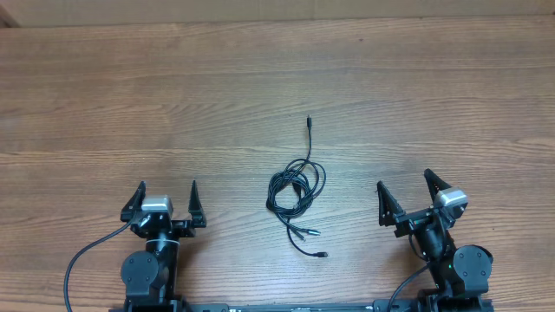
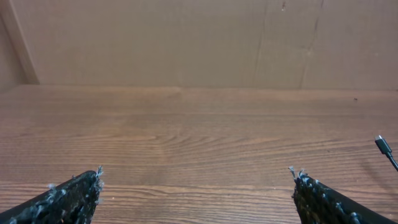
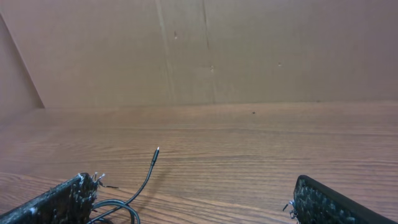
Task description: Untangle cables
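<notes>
Brown wood-grain tabletop [image 1: 277, 69], plain tan board wall [image 2: 186, 37] behind. Lower left: left gripper [image 1: 166, 187] spread wide, empty. Centre frame: thin black cables [image 1: 295, 185] coiled in a tangle, plugs trailing. Lower right: right gripper [image 1: 403, 179] spread wide, empty.

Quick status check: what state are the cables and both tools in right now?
cables: tangled in one coiled bundle, plug ends trailing out, not held.
left tool: open, empty, apart from the cables.
right tool: open, empty, apart from the cables.
</notes>
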